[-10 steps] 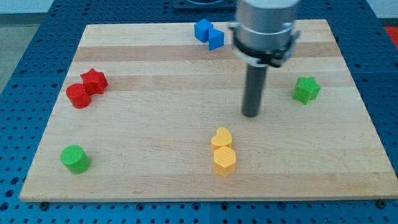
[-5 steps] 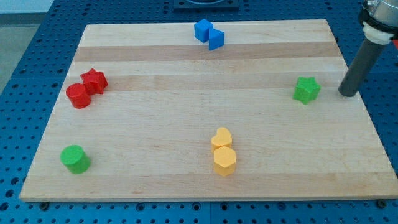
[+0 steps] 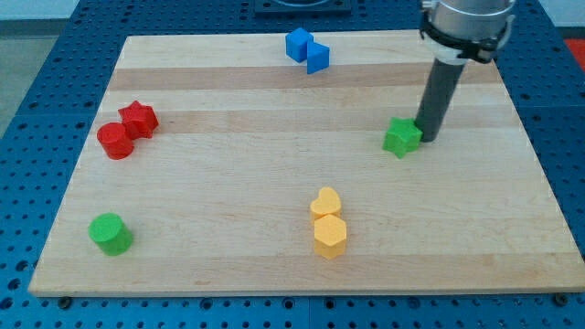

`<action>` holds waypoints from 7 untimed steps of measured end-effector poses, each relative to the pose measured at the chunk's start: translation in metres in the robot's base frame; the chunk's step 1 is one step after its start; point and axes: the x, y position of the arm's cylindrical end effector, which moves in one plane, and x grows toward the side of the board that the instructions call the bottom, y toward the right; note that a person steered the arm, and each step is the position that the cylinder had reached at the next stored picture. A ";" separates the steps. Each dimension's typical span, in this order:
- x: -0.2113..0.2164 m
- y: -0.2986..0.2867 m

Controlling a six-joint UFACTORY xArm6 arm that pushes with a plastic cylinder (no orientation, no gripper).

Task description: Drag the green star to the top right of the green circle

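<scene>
Pushing from the green star's (image 3: 401,138) right edge, my tip (image 3: 427,137) grips nothing; you risk it spinning off-line well before the far green circle (image 3: 111,233)

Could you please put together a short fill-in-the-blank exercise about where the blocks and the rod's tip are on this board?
1. My tip touches the green star on the star's ____ side in the view.
2. The green circle sits near the board's bottom ____ corner.
3. The two ____ blocks lie between the green star and the view's bottom edge.
4. The blue blocks sit near the view's ____ edge.

Missing words: right; left; yellow; top
</scene>
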 end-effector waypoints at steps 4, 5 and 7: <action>0.033 -0.063; 0.038 -0.083; 0.048 -0.134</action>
